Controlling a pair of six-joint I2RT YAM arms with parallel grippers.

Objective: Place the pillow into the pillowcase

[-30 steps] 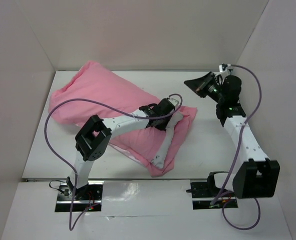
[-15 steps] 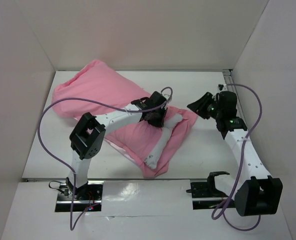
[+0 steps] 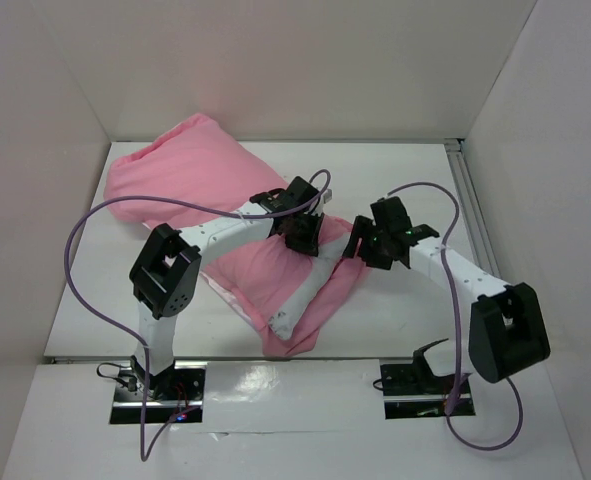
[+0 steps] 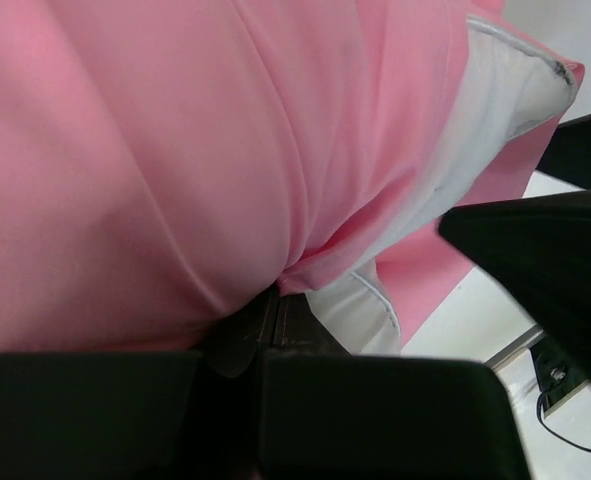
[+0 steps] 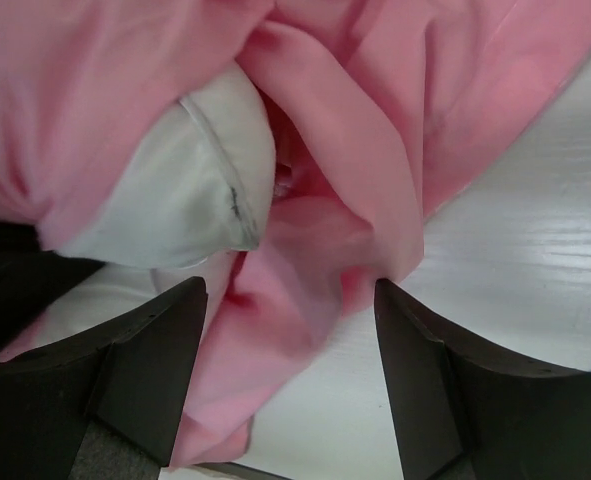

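1. Top external view: the right gripper [image 3: 360,245] has swung in from well away to the open end of the pillowcase [image 3: 190,180], and its jaws have spread apart, gripping nothing.
2. The left gripper [image 3: 303,232] stays clamped on a pink fold just beside that opening.
3. The pillow [image 3: 313,290] lies mostly inside, with a white edge poking out of the opening. The likely next step is to pull the hem over it.

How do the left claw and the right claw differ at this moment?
The left claw is shut, pinching a fold of the pillowcase; the right claw stands open, gripping nothing. The left claw reaches across the pillowcase; the right claw faces its open edge, where the pillow shows. Both work at that same end.
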